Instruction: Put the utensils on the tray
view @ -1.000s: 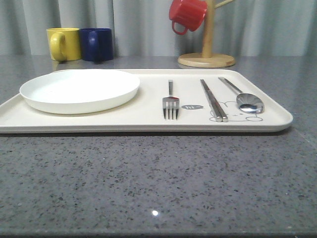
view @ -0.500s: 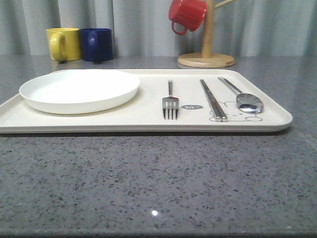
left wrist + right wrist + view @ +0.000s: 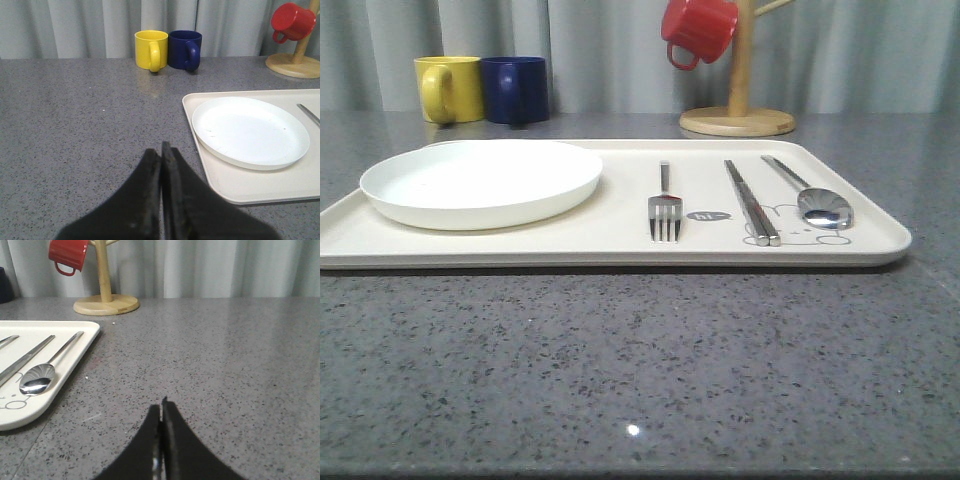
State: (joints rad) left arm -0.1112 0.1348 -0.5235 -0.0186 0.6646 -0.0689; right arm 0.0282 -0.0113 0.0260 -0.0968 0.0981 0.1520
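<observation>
Cream-coloured flat rectangular tray (image 3: pixel 620 245) w/ rounded corners carried all the cutlery: shiny silver four-tined fork (image 3: pixel 664 205) beside the round white plate (image 3: pixel 480 180), then the flat silver chopsticks (image 3: pixel 751 202), then the oval-bowled silver spoon (image 3: pixel 810 195) nearest the right rim, each lying apart from the others. Left gripper (image 3: pixel 161 150) and right gripper (image 3: pixel 161 407) both had fingers pressed together, holding nothing, over bare grey stone either side of the tray. Task looked complete. Best handling, in my view: keep both arms off the tray so nothing got nudged.
</observation>
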